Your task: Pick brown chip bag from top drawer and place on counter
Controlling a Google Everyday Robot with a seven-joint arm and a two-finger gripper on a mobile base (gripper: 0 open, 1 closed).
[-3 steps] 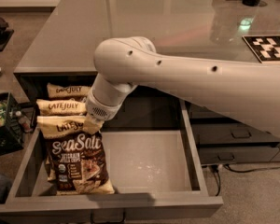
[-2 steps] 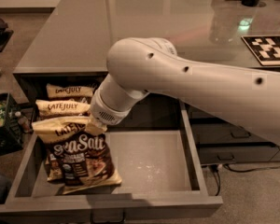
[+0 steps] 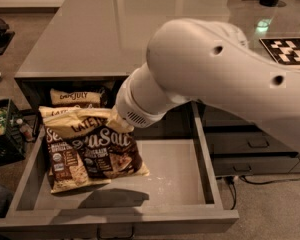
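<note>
Hanging over the top drawer (image 3: pixel 175 181), the brown chip bag (image 3: pixel 109 150) dangled tilted — gripper (image 3: pixel 122 123) clamped on its top edge.

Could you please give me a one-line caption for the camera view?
Arm reaches into the open drawer, its tool at the top edge of a chip bag overlapping other bags.

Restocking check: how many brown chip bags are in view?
3 brown chip bags: one at the gripper, in front; one beneath it, left; one at the top drawer's back. More may be hidden.
</note>
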